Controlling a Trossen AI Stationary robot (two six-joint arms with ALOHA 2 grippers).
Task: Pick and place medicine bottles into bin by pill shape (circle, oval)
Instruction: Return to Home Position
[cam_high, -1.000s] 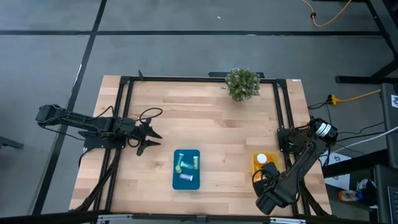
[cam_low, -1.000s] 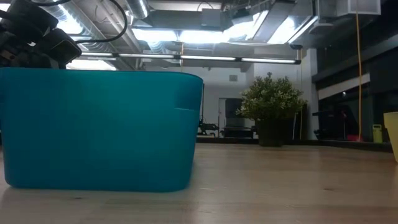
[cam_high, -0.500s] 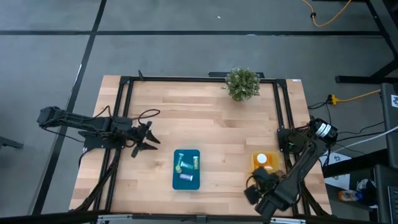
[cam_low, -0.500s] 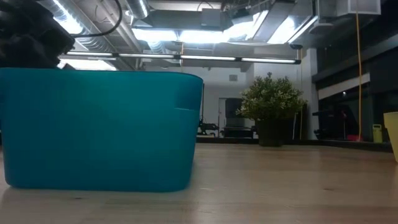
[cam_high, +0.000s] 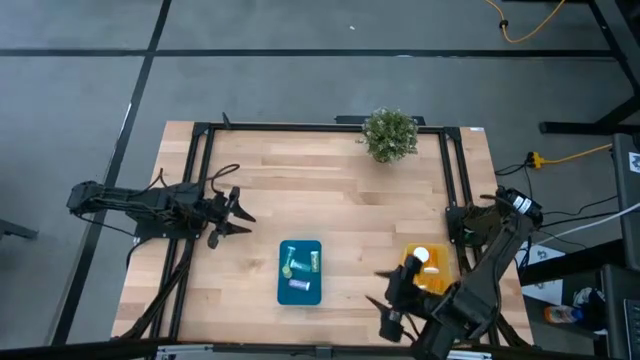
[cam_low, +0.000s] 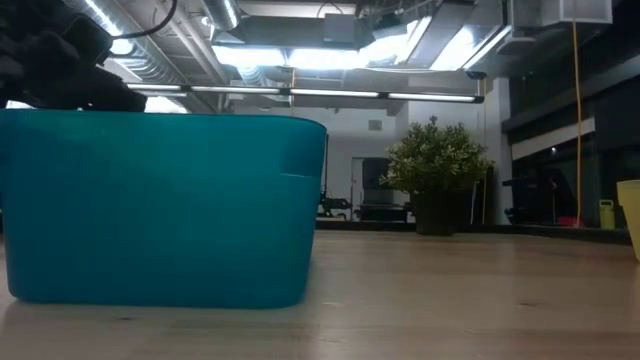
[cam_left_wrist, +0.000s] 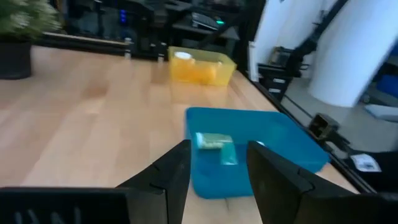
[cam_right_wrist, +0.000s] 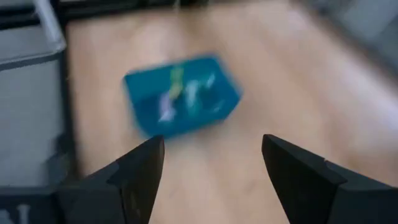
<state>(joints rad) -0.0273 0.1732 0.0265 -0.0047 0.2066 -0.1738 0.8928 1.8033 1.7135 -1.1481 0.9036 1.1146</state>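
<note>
The blue tray (cam_high: 300, 272) lies near the table's front middle, with three pale green bottles (cam_high: 290, 263) and a purple bottle (cam_high: 300, 286) lying in it. The yellow tray (cam_high: 425, 270) to its right holds orange bottles with white caps (cam_high: 423, 256). My left gripper (cam_high: 238, 218) is open and empty, left of the blue tray; in its wrist view the gripper (cam_left_wrist: 217, 180) faces the blue tray (cam_left_wrist: 261, 152). My right gripper (cam_high: 376, 288) is open and empty between the two trays near the front edge; its wrist view (cam_right_wrist: 214, 180) shows the blue tray (cam_right_wrist: 183, 93), blurred.
A potted green plant (cam_high: 390, 133) stands at the table's far edge. In the low view the blue tray's wall (cam_low: 160, 205) fills the left half, and the yellow tray's edge (cam_low: 632, 215) shows at far right. Bare wood lies between the plant and the trays.
My right gripper has swung from beside the yellow tray toward the table's left, along the near edge, and now points at the blue tray. My left gripper has drawn back slightly toward the table's left edge. The trays and bottles have stayed in place.
</note>
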